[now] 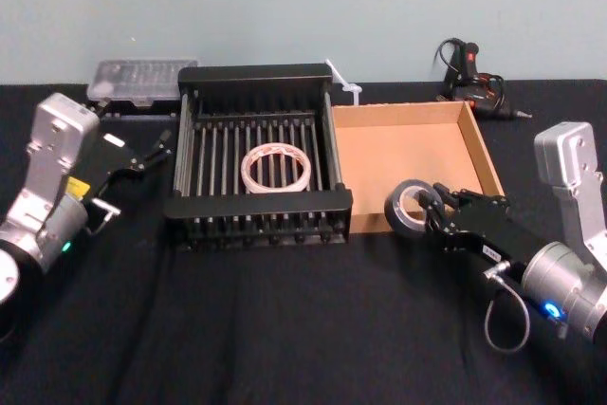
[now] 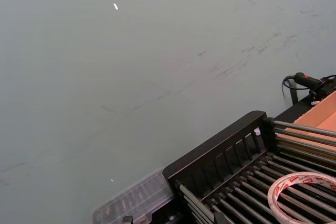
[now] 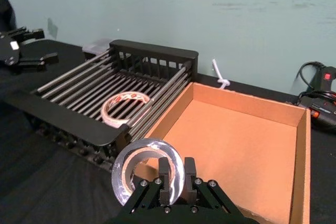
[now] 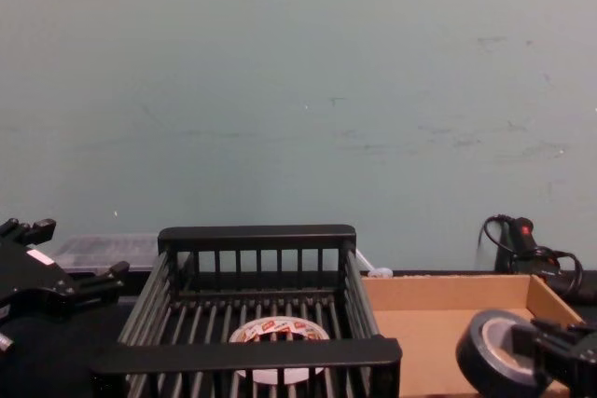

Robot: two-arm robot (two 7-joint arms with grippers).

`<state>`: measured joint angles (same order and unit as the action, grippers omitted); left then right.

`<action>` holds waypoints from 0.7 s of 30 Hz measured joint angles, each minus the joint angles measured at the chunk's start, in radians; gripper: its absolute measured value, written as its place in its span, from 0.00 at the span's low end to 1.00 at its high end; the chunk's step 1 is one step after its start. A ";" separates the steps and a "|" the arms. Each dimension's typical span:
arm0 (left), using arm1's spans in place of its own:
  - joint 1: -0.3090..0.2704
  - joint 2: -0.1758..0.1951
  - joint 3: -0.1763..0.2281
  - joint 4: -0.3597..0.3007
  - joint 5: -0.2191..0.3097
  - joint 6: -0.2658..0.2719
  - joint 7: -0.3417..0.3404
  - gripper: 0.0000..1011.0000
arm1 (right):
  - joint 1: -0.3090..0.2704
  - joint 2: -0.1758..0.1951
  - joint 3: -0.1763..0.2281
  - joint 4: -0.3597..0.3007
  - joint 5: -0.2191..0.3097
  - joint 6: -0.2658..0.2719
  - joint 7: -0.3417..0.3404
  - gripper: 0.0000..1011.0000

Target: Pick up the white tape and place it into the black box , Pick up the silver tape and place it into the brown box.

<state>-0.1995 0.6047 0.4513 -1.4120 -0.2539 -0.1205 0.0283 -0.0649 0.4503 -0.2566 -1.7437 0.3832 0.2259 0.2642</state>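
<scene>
The dull silver-grey duct tape roll (image 1: pixel 412 208) is gripped upright by the right tool (image 1: pixel 442 218) at the near-left corner of the shallow brown cardboard tray (image 1: pixel 479 144). At its 9 o'clock, the flat white tape roll (image 1: pixel 275 168) lies inside the black slatted crate (image 1: pixel 256 204). The left tool (image 1: pixel 159 145), released, is held beside the crate's left wall.

White tape (image 1: pixel 275 169) lies flat in black box (image 1: pixel 258 155). Right claw (image 1: pixel 434 213) grips silver tape (image 1: pixel 412 209) at brown box (image 1: pixel 413 160) front corner. Left claw (image 1: pixel 156 150) sits left w/ fingers apart.
</scene>
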 joint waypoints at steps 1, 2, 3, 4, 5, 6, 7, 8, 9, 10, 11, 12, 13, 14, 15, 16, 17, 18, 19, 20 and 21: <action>0.000 0.000 0.000 0.000 0.000 0.000 0.000 0.99 | 0.001 -0.006 0.003 0.005 0.001 -0.007 -0.002 0.17; 0.000 0.000 0.000 0.000 0.000 0.000 0.000 0.99 | 0.001 -0.010 0.004 0.008 0.001 -0.010 -0.003 0.17; 0.000 0.000 0.000 0.000 0.000 0.000 0.000 0.99 | 0.003 -0.016 0.007 0.015 0.001 -0.017 -0.005 0.17; 0.000 0.000 0.000 0.000 0.000 0.000 0.000 0.99 | 0.004 -0.020 0.008 0.019 0.001 -0.020 -0.007 0.17; 0.000 0.000 0.000 0.000 0.000 0.000 0.000 0.99 | 0.005 -0.024 0.009 0.024 0.001 -0.023 -0.007 0.17; 0.000 0.000 0.000 0.000 0.000 0.000 0.000 0.99 | 0.008 -0.030 0.011 0.032 0.001 -0.029 -0.010 0.17; 0.000 0.000 0.000 0.000 0.000 0.000 0.000 0.99 | 0.008 -0.030 0.011 0.032 0.001 -0.029 -0.010 0.17; 0.000 0.000 0.000 0.000 0.000 0.000 0.000 0.99 | 0.012 -0.037 0.012 0.040 0.000 -0.035 -0.012 0.17; 0.000 0.000 0.000 0.000 0.000 0.000 0.000 0.99 | 0.015 -0.040 0.012 0.045 0.000 -0.036 -0.012 0.17; 0.000 0.000 0.000 0.000 0.000 0.000 0.000 0.99 | 0.021 -0.046 0.013 0.054 -0.002 -0.040 -0.013 0.17; 0.000 0.000 0.000 0.000 0.000 0.000 0.000 0.99 | 0.023 -0.048 0.013 0.058 -0.003 -0.041 -0.014 0.17; 0.000 0.000 0.000 0.000 0.000 0.000 0.000 0.99 | 0.028 -0.052 0.013 0.066 -0.005 -0.043 -0.014 0.17; 0.000 0.000 0.000 0.000 0.000 0.000 0.000 0.99 | 0.035 -0.057 0.013 0.076 -0.007 -0.044 -0.015 0.17; 0.000 0.000 0.000 0.000 0.000 0.000 0.000 0.99 | 0.039 -0.060 0.013 0.081 -0.007 -0.045 -0.015 0.17; 0.000 0.000 0.000 0.000 0.000 0.000 0.000 0.99 | 0.043 -0.063 0.013 0.086 -0.008 -0.047 -0.015 0.17; 0.000 0.000 0.000 0.000 0.000 0.000 0.000 0.99 | 0.050 -0.068 0.013 0.096 -0.009 -0.048 -0.015 0.17; 0.000 0.000 0.000 0.000 0.000 0.000 0.000 0.99 | 0.053 -0.070 0.013 0.101 -0.009 -0.049 -0.014 0.17; 0.000 0.000 0.000 0.000 0.000 0.000 0.000 0.99 | 0.057 -0.073 0.013 0.106 -0.010 -0.049 -0.014 0.17; 0.000 0.000 0.000 0.000 0.000 0.000 0.000 0.99 | 0.060 -0.075 0.012 0.110 -0.011 -0.049 -0.014 0.17; 0.000 0.000 0.000 0.000 0.000 0.000 0.000 0.99 | 0.064 -0.078 0.012 0.114 -0.012 -0.049 -0.014 0.17; 0.000 0.000 0.000 0.000 0.000 0.000 0.000 0.99 | 0.071 -0.083 0.012 0.121 -0.014 -0.049 -0.015 0.17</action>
<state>-0.1995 0.6047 0.4514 -1.4120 -0.2539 -0.1205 0.0283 0.0061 0.3678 -0.2443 -1.6222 0.3695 0.1766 0.2495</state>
